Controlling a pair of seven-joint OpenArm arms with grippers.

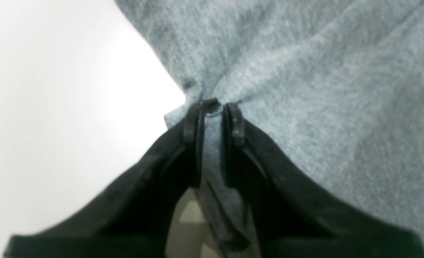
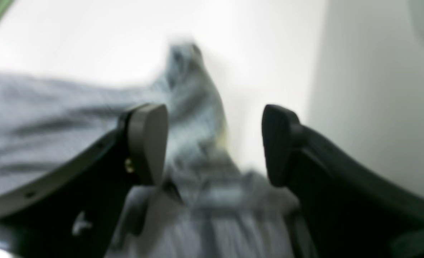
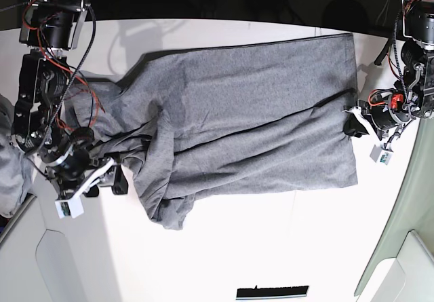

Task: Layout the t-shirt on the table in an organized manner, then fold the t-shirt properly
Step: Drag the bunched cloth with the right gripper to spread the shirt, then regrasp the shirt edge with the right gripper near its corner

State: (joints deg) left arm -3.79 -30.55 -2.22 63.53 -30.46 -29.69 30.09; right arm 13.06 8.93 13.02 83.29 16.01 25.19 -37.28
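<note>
Left pincer (image 1: 213,107) pinches the plain heather-grey knit t-shirt's (image 3: 258,119) hem edge; right pincer (image 2: 215,143) gapes wide over bunched cloth; white table (image 3: 271,248) bare alongside.

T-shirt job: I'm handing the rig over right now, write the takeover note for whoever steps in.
Left tool: shut on the t-shirt's hem edge, at the table's side.
Right tool: open, over the bunched sleeve end, gripping nothing.
T-shirt: lies across the white table, body mostly spread, hem end fairly flat; the sleeve and collar end is still crumpled and folded under.
Done: rough spreading.
Left: flatten the bunched end, square the shirt, then all the folds.
</note>
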